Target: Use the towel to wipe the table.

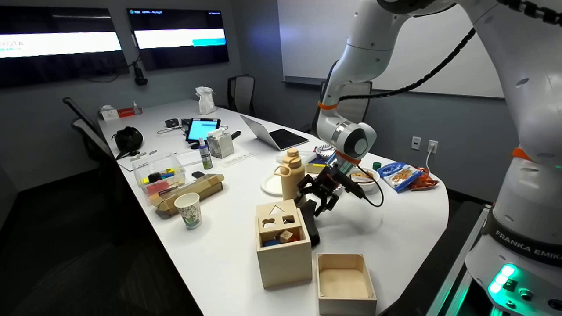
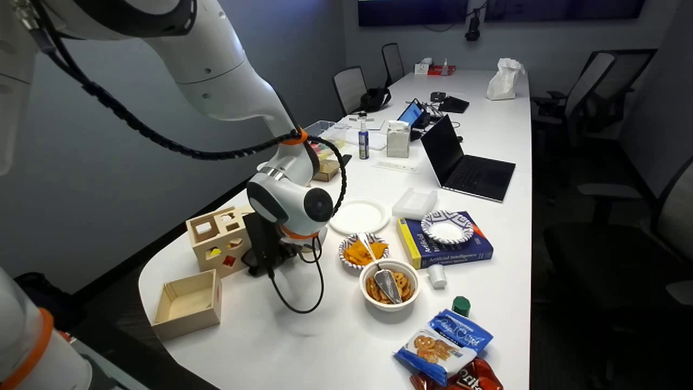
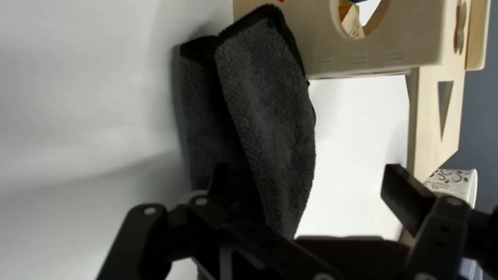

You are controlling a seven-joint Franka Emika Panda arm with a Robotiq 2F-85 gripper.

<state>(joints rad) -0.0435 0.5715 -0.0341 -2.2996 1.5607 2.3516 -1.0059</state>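
Jaws spread wide apart, the gripper (image 3: 307, 175) stands low over the folded dark grey plush towel (image 3: 268, 116), which lies on the white conference table (image 2: 303, 346) right alongside the wooden shape-sorter box (image 1: 285, 263), its end showing against the box's holed wall in the wrist view. There, one finger (image 3: 408, 194) is clear of the cloth while its opposite overlaps it; so dark is that spot that touching or hovering is hard to judge. Blocks (image 1: 286, 237) sit inside the shape-sorter box. Just beside it, toward the robot's base (image 1: 513, 263), is an open-topped wooden tray (image 1: 344, 283). In an exterior view a tan water bottle (image 1: 292, 175) stands close behind the shape-sorter box, and a leaf-printed paper cup (image 1: 189, 210) is to its left, apart from it. Right of the shape-sorter box in an exterior view come a white paper plate (image 2: 359, 218), a patterned bowl (image 2: 346, 259) of orange chips and a white bowl (image 2: 391, 307) of pretzel crisps with a metal server (image 2: 387, 285) resting in it. Farther right of that box lies an Artificial Intelligence textbook (image 2: 460, 253) bearing a matching paper bowl (image 2: 446, 232), and well apart from the box, nearer the camera, a blue snack bag (image 2: 446, 346) picturing pretzels overlaps a red snack bag (image 2: 472, 376).
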